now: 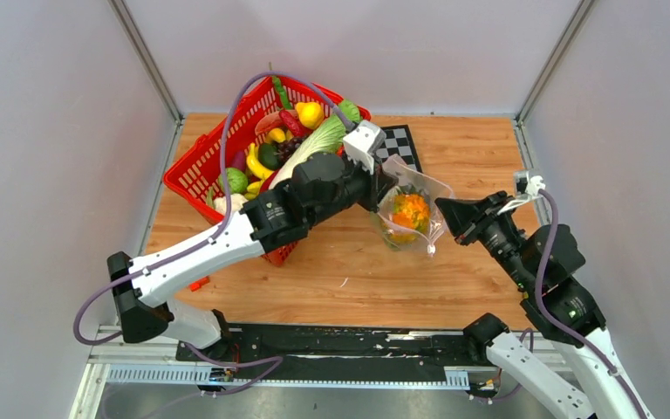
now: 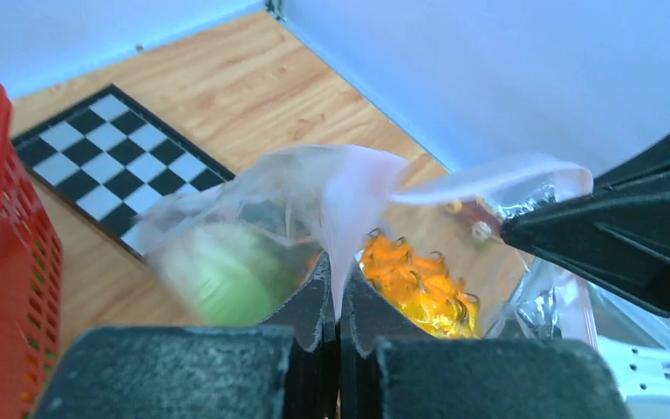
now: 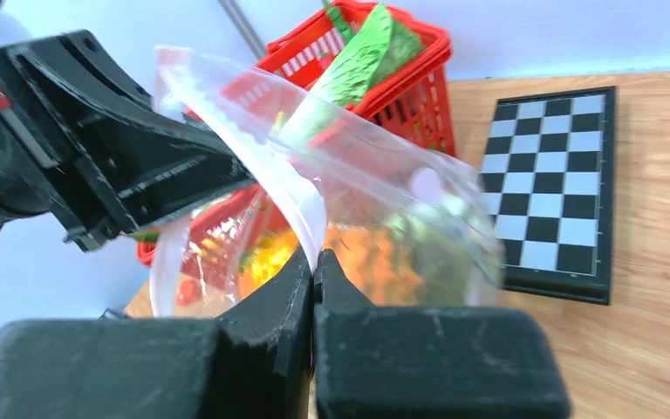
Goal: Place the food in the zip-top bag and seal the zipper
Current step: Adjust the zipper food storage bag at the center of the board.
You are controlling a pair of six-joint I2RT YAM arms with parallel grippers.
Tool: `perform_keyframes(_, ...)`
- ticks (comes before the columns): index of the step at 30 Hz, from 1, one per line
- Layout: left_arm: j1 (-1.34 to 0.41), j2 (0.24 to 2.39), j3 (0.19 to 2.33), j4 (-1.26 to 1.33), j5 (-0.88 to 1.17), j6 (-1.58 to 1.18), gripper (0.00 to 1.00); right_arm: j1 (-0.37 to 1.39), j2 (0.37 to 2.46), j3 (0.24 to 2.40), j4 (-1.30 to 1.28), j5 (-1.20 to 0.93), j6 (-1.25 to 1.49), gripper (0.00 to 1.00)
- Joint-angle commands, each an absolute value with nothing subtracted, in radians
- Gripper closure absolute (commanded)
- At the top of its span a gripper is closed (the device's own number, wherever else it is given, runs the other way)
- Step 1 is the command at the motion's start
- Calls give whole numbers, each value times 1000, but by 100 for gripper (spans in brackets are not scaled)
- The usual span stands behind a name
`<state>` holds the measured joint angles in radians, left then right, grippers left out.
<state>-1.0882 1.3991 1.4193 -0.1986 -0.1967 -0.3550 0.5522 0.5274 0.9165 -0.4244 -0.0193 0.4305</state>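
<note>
The clear zip-top bag (image 1: 410, 214) hangs between both grippers above the table's middle. Inside it are many small orange pieces (image 1: 412, 209) and some green pieces (image 2: 227, 271). My left gripper (image 1: 382, 194) is shut on the bag's pale pink zipper strip (image 2: 349, 201) at its left side; in the left wrist view the gripper (image 2: 338, 271) pinches the strip. My right gripper (image 1: 443, 212) is shut on the strip at the bag's right side, also seen in the right wrist view (image 3: 312, 262). More food, lettuce (image 1: 318, 144), bananas (image 1: 256, 166) and others, lies in the red basket (image 1: 194, 175).
A small checkerboard (image 1: 399, 144) lies behind the bag. The red basket stands at the back left under my left arm. Grey walls close in the table on three sides.
</note>
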Motion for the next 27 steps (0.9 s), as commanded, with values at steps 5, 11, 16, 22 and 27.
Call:
perform_keyframes(5,-1014,1530,1513,-350,57,-285,100,554,666,1019,-657,54,429,100)
perform_keyframes(11,-1014,1450,1548,-400,85,-234,100,553,574,1015,-395,-220,330,100)
perform_keyframes(16,-1005,1592,1651,-592,22,-236,100,554,816,1140,-687,-79,336,100)
perform_keyframes(22,-1003,1369,1493,-149,4,-281,100,554,722,1119,-400,-144,328,100)
perform_keyframes(27,-1003,1425,1462,-246,-46,-273,100,553,577,1007,-337,-57,275,100)
